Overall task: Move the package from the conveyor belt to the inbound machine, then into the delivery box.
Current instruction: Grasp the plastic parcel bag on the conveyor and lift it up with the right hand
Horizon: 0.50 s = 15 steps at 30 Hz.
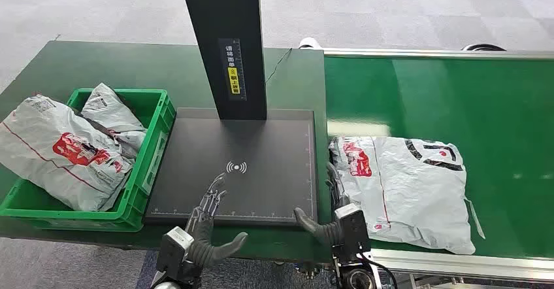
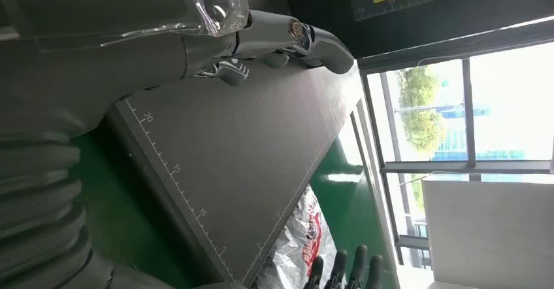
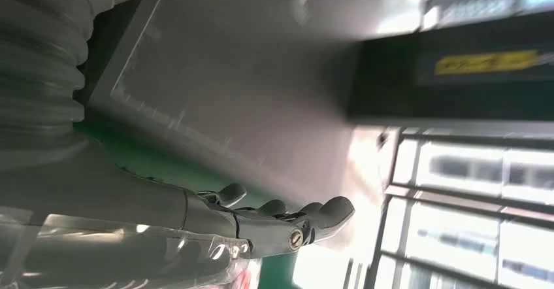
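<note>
Package: we see a grey plastic mailer bag [image 1: 408, 187] with red and black marks lying flat on the green conveyor belt [image 1: 483, 106], near its left edge.
Right hand: our right hand [image 1: 334, 207] is just beside the bag's left edge, fingers stretched out along it, thumb out to the side. We can't tell if it touches the bag. It holds nothing.
Left hand: our left hand [image 1: 208, 220] is over the front edge of the dark scan pad [image 1: 261, 152], fingers straight and apart, holding nothing.
Inbound machine: its black post [image 1: 225, 40] stands behind the pad.
Delivery box: the green crate [image 1: 153, 142] on the left holds other grey bags [image 1: 72, 148].
</note>
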Each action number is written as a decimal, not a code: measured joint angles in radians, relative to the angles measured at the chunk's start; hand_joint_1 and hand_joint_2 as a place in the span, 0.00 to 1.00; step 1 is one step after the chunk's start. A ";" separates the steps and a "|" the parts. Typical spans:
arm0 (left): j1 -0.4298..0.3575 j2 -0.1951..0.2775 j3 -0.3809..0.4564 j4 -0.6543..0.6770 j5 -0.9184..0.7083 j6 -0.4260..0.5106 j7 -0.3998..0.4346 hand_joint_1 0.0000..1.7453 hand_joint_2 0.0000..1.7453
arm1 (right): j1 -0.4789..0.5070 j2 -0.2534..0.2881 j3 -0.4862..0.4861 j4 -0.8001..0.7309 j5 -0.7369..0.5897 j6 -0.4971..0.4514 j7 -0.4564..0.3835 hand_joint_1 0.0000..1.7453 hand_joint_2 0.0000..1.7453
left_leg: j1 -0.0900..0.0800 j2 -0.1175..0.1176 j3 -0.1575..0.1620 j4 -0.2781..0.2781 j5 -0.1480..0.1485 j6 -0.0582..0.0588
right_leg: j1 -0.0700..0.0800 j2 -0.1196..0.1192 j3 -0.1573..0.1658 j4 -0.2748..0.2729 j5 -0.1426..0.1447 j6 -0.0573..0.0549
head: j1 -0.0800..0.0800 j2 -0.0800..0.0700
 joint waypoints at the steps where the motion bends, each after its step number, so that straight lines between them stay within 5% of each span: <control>1: 0.003 0.000 0.000 -0.003 0.000 0.001 0.002 0.00 1.00 | -0.002 -0.002 0.000 0.000 0.046 -0.048 0.028 0.00 1.00 | 0.000 0.000 0.000 0.000 0.000 0.000 | 0.000 0.000 0.000 0.000 0.000 0.000 | 0.000 0.000; 5: 0.020 -0.002 -0.001 -0.025 -0.003 0.001 0.015 0.00 1.00 | -0.020 -0.019 -0.006 0.003 0.489 -0.423 0.285 0.00 1.00 | 0.000 0.000 0.000 0.000 0.000 0.000 | 0.000 0.000 0.000 0.000 0.000 0.000 | 0.000 0.000; 7: 0.025 -0.002 -0.003 -0.033 -0.005 -0.001 0.018 0.00 1.00 | -0.041 -0.036 -0.025 0.011 0.681 -0.538 0.404 0.00 1.00 | 0.000 0.000 0.000 0.000 0.000 0.000 | 0.000 0.000 0.000 0.000 0.000 0.000 | 0.000 0.000; 12: 0.023 -0.002 -0.014 -0.037 -0.006 -0.003 0.019 0.00 1.00 | -0.097 -0.087 -0.124 0.040 0.938 -0.600 0.593 0.00 1.00 | 0.000 0.000 0.000 0.000 0.000 0.000 | 0.000 -0.001 0.000 0.000 0.000 0.000 | 0.000 0.000; 15: 0.021 -0.002 -0.021 -0.037 -0.005 -0.003 0.022 0.00 1.00 | -0.133 -0.117 -0.199 0.069 0.985 -0.604 0.631 0.00 1.00 | 0.000 0.000 0.000 0.000 0.000 0.000 | 0.000 -0.001 0.000 0.000 0.000 0.000 | 0.000 0.000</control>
